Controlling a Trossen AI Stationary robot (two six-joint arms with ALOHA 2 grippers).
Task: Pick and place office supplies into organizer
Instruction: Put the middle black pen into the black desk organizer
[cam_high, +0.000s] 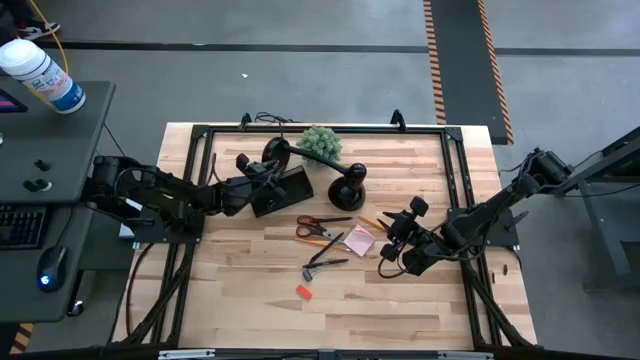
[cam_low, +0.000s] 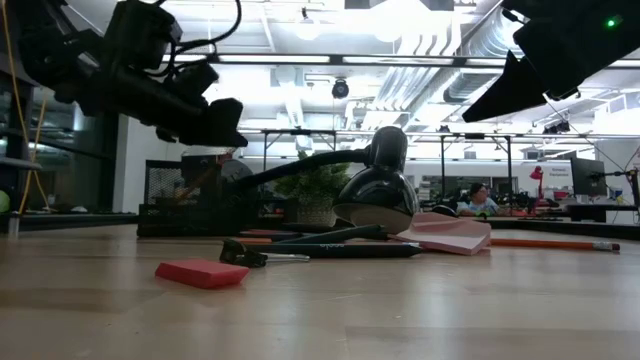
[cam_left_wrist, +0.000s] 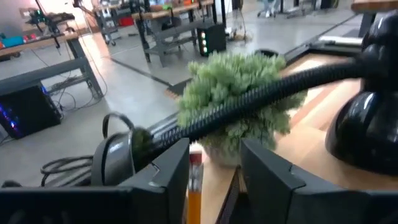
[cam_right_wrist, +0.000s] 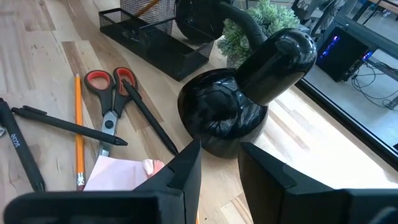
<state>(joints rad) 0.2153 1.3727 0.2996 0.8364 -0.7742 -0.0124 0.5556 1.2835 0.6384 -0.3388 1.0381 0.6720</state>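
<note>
The left gripper (cam_high: 262, 178) hangs over the organizer (cam_high: 283, 189), a dark mesh box at the back left of the table (cam_high: 240, 310); its fingers (cam_left_wrist: 163, 177) stand spread, and between them in the left wrist view shows an orange-yellow pencil (cam_left_wrist: 193, 186) with a red band, though whether the fingers touch it cannot be told. Just behind the organizer stand the green fuzzy plant (cam_high: 321, 142) and the black lamp (cam_high: 347, 185), whose ribbed neck crosses in front of the plant. Toward the middle, the loose supplies lie on the wood: the orange-handled scissors (cam_high: 312, 228), a second pencil (cam_right_wrist: 78, 127) beside them, black pens (cam_right_wrist: 68, 124) crossing near the scissor blades, the pink sticky-note pad (cam_high: 359, 241) just right of them, and a small red eraser-like block (cam_high: 304, 292) apart, nearer the front edge. Farther right, the right gripper (cam_high: 398, 240) hovers above the table just beside the sticky-note pad, its fingers (cam_right_wrist: 180, 171) spread with nothing between them, pointing toward the lamp's head.
</note>
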